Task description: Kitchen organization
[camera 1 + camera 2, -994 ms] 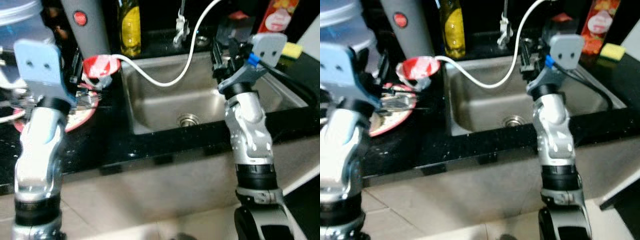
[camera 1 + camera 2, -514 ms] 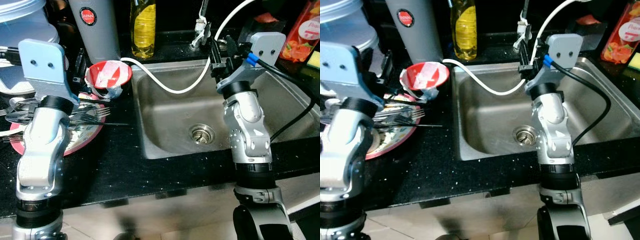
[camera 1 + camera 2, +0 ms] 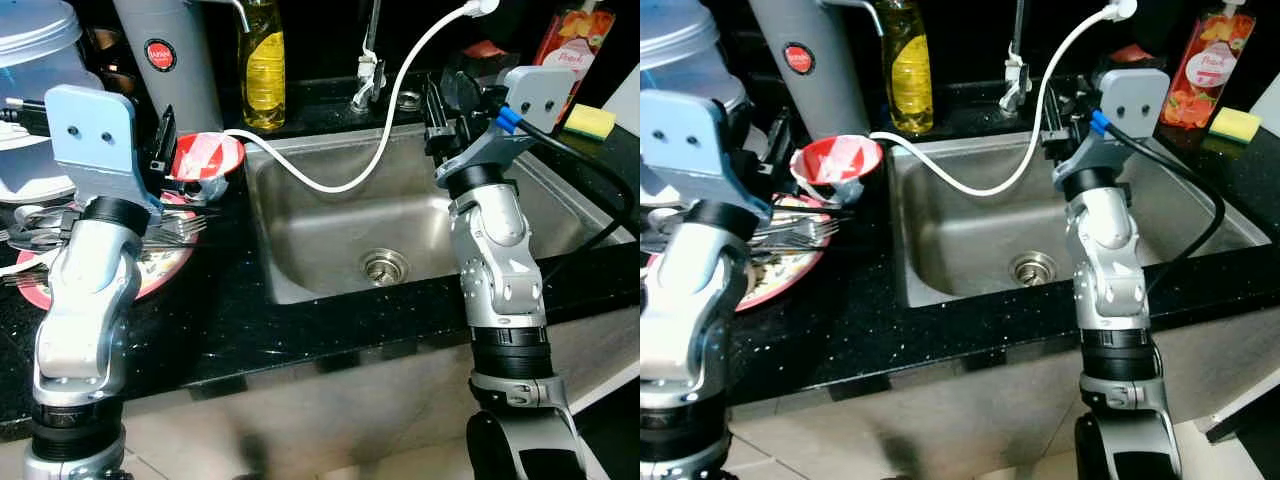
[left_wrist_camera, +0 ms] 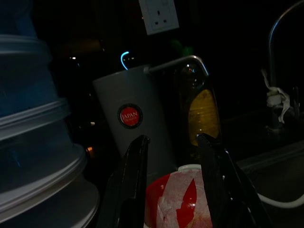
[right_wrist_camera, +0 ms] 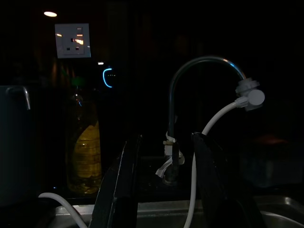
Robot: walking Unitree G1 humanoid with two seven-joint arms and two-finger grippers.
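A red-and-white bowl (image 3: 205,160) lies tipped on the black counter beside a pink-rimmed plate (image 3: 175,275) loaded with forks (image 3: 180,225). My left gripper (image 4: 173,137) is raised over the plate, open and empty, pointing at the bowl (image 4: 178,202) and the grey flask (image 4: 135,128) behind it. The steel sink (image 3: 330,240) sits at the centre with a white hose (image 3: 340,185) looping into it. Above the sink's right side my right gripper (image 5: 166,137) is held up, open and empty, facing the faucet (image 5: 173,142).
A yellow dish-soap bottle (image 3: 262,65) stands behind the sink's left corner. Stacked plastic containers (image 3: 30,60) fill the far left. A red juice bottle (image 3: 1205,60) and a yellow sponge (image 3: 588,120) sit at the back right. A black cable (image 3: 1200,230) hangs from my right arm.
The whole picture has shifted as the camera moved. Both arms keep the same raised pose with fingers apart, and the bowl and plate stay put.
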